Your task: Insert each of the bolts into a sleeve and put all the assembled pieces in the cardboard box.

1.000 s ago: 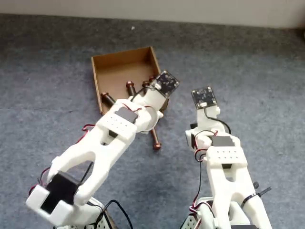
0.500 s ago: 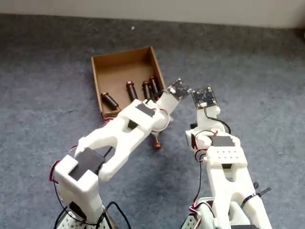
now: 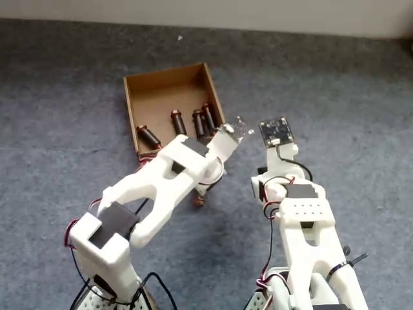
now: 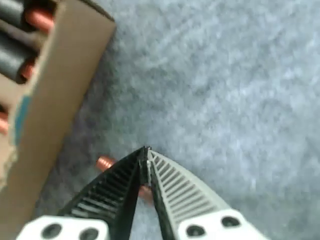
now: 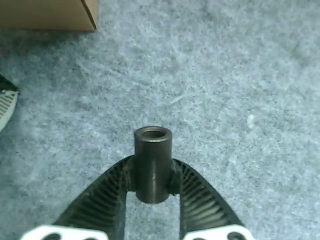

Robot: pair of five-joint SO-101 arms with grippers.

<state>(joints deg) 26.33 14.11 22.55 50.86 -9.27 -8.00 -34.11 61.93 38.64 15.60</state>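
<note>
My left gripper (image 4: 146, 152) is shut with nothing in it, pointing down at the carpet just off the cardboard box (image 4: 55, 85). A copper bolt (image 4: 105, 162) lies on the carpet behind its fingers; from above the bolt (image 3: 200, 201) peeks out under the left arm (image 3: 174, 174). My right gripper (image 5: 152, 169) is shut on a dark sleeve (image 5: 152, 147), held with its open end up. The cardboard box (image 3: 164, 72) holds several assembled pieces (image 3: 201, 121).
Grey carpet covers the table, with free room right of the box and around the right arm (image 3: 303, 213). A corner of the box (image 5: 50, 15) and one finger of the left gripper (image 5: 6, 107) appear in the right wrist view.
The left arm's wrist has swung from over the box's near corner to the carpet beside it. The loose bolt has shifted a little to the left. The right arm has kept still.
</note>
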